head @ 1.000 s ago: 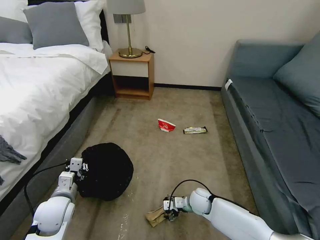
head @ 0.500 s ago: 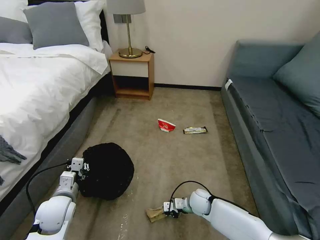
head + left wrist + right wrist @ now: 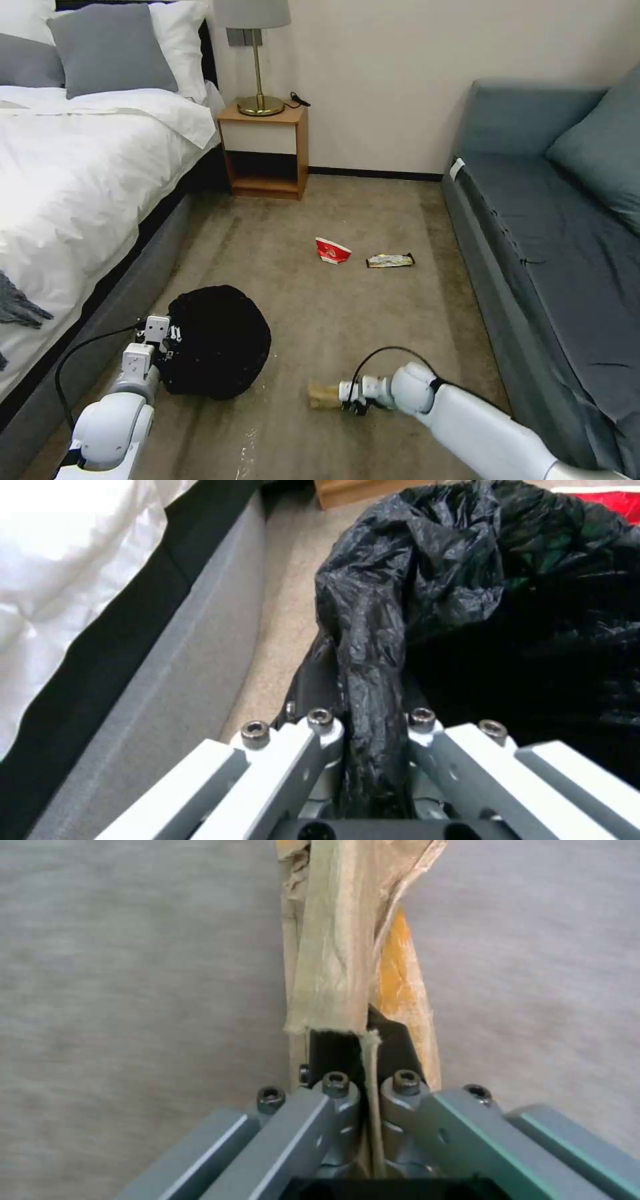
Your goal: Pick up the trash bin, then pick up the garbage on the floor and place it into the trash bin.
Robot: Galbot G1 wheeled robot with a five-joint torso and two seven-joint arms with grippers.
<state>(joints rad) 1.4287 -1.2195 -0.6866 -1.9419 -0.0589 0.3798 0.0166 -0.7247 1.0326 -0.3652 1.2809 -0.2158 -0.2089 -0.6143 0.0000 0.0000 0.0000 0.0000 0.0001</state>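
One brown paper bag [image 3: 325, 395], pinched in the right gripper [image 3: 347, 398], its length pointing leftward toward the bin.
The left gripper [image 3: 168, 341] clamps the trash bin [image 3: 220, 340]'s black liner, just left of the bag.

Right gripper [image 3: 341, 396] has risen off carpet and swung toward sofa side, carrying brown paper bag [image 3: 324, 395] pinched between its fingers; bag hangs clear of floor now; trash bin [image 3: 219, 341] nudged slightly rightward.

Even, soft room light; blown-out white bedding [image 3: 60, 173]; blurred wrist views.
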